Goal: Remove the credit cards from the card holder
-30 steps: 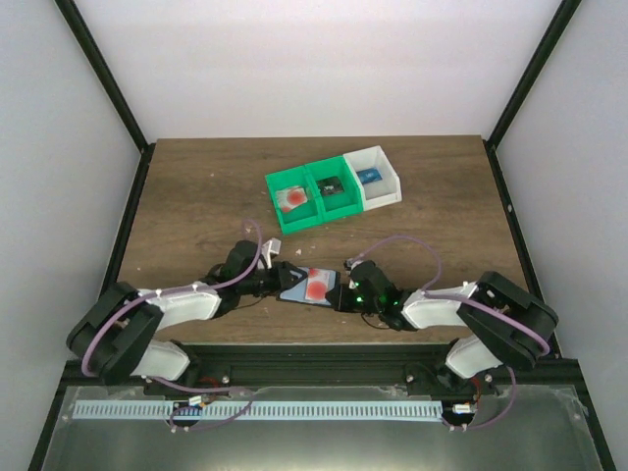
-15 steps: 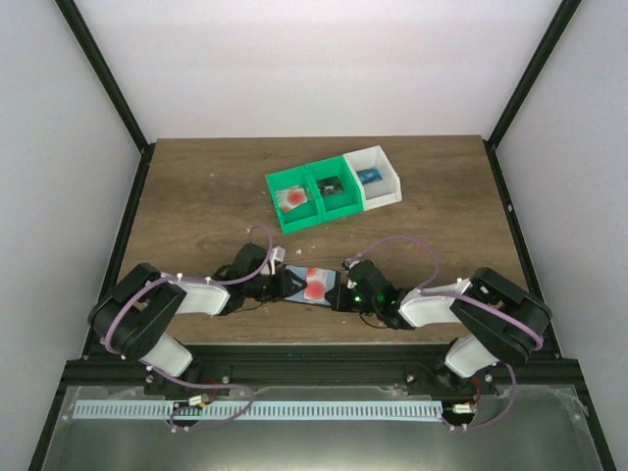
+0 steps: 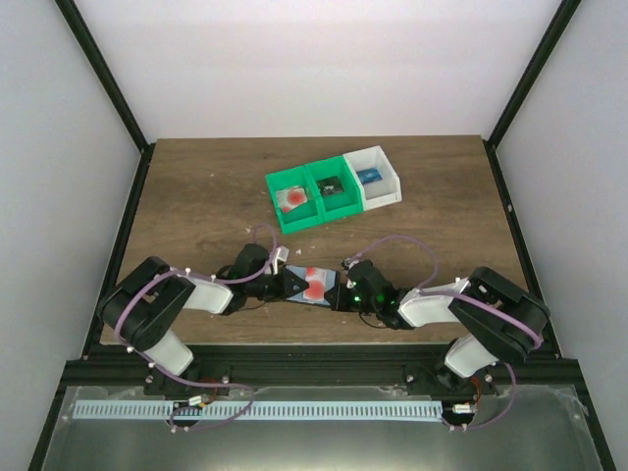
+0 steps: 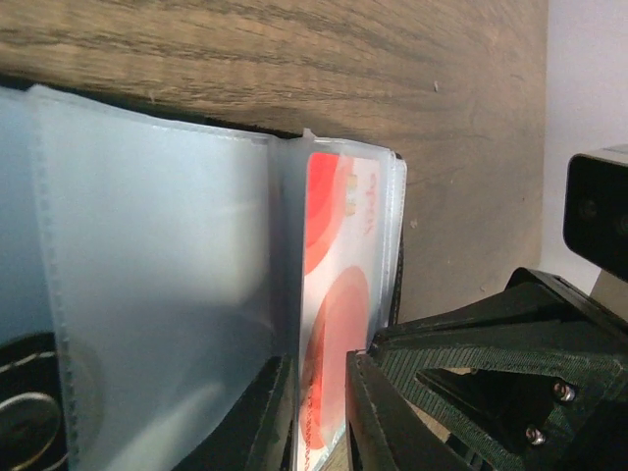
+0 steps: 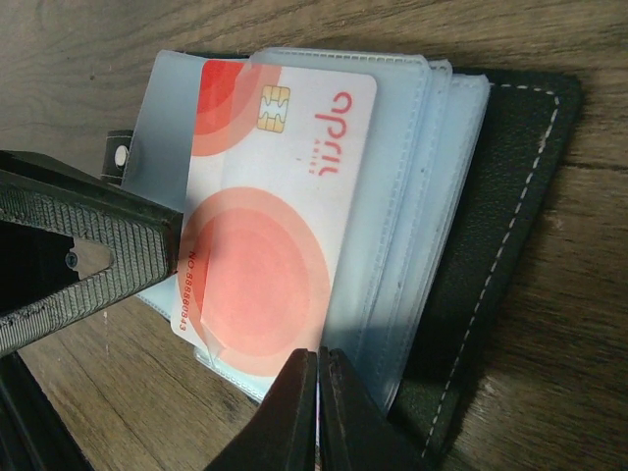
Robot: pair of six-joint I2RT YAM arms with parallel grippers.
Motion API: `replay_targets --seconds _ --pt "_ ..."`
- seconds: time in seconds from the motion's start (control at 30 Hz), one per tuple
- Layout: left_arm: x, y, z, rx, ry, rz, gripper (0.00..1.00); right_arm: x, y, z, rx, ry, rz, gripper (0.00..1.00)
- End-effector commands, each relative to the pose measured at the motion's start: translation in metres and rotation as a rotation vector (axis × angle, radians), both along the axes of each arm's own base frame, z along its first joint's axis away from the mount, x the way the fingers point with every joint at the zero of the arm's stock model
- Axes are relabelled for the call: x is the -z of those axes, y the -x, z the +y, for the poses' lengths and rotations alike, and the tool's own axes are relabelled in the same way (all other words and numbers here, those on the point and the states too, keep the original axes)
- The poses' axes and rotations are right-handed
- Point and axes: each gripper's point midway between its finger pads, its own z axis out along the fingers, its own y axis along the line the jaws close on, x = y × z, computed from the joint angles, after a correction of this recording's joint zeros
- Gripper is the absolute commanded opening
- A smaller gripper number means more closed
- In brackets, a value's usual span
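Card holder (image 3: 312, 285): flat black leather-look wallet with white stitching and clear, soft plastic sleeves (image 4: 157, 275). It lies open on the brown wood-grain worktop (image 3: 196, 196), close to the near edge and about midway between the left and right edges. Its long axis runs left-right, with the right end a touch nearer the near edge.

A thin, glossy red-and-white plastic credit card (image 5: 285, 196) sits among the sleeves, face up. Its chip end points away from my right fingers and its long axis runs along their line.

Both my arms are low, reaching forward and inward, with the wrists almost on the wood. The grippers face each other across the holder.

My left gripper (image 4: 319, 368) has one ribbed black finger on each side of the credit card's edge, leaving only a narrow gap. It is not yet clamped on it.

My right gripper (image 5: 316, 358) has its fingertips almost together, pinching the near edge of the sleeves.

Two green plastic bins (image 3: 304, 223) and one white plastic bin (image 3: 385, 196) stand in a row toward the far edge. They are well apart from the holder, with small items inside.
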Motion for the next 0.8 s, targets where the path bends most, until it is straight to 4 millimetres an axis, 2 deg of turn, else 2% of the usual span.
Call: replay_targets --seconds 0.0,0.3,0.47,0.77 --pt "-0.0066 -0.0034 -0.0068 0.021 0.036 -0.028 0.17 0.0029 -0.0035 -0.0002 0.006 0.020 0.005 0.05" --pt "-0.0063 -0.0020 -0.0088 0.031 0.050 -0.024 0.13 0.0026 -0.0034 -0.0002 0.003 0.021 0.002 0.05" --pt "-0.0075 -0.0009 -0.0085 0.035 0.052 -0.028 0.00 0.0030 -0.0028 -0.0008 0.004 0.020 0.004 0.05" --pt "-0.0123 0.0030 -0.0078 0.045 0.085 -0.052 0.00 0.0043 -0.0022 -0.0022 0.007 0.025 0.006 0.05"
